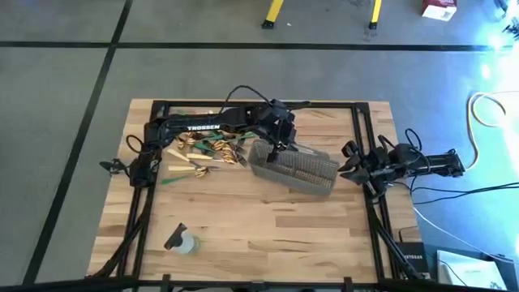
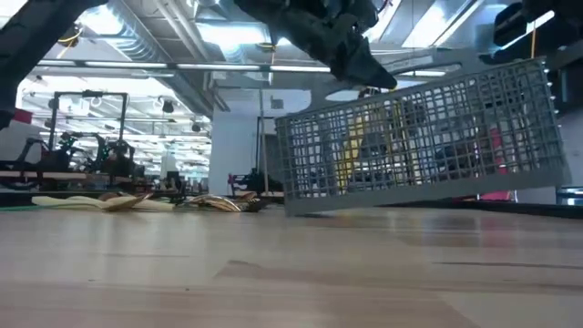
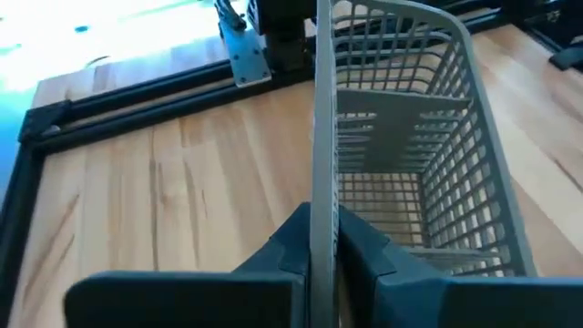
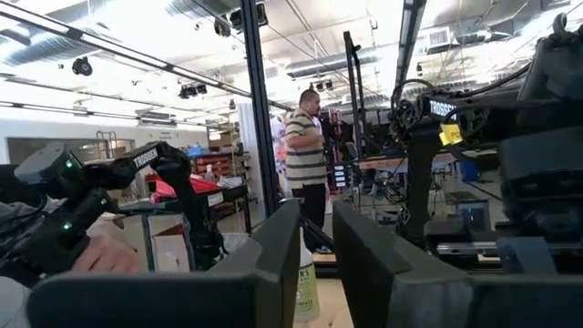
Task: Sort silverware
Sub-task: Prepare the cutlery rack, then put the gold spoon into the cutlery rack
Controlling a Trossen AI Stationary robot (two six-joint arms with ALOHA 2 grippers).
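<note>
Your wooden table (image 1: 243, 219) carries a grey wire-mesh basket (image 1: 296, 169) near its middle, tipped so one end lifts off the wood. Your left gripper (image 3: 322, 255) is clenched on the basket's long side wall. The silverware (image 1: 207, 152), tan, black and green, lies heaped just beside the basket, under the left arm. Your right gripper (image 1: 350, 166) waits at the basket's other side, fingers parted. A small clear bottle (image 1: 182, 241) lies well apart.

A grey wire-mesh basket (image 1: 293, 169) sits tilted on the pale wooden table (image 1: 259, 235); a small clear bottle (image 1: 180, 241) lies well apart.
</note>
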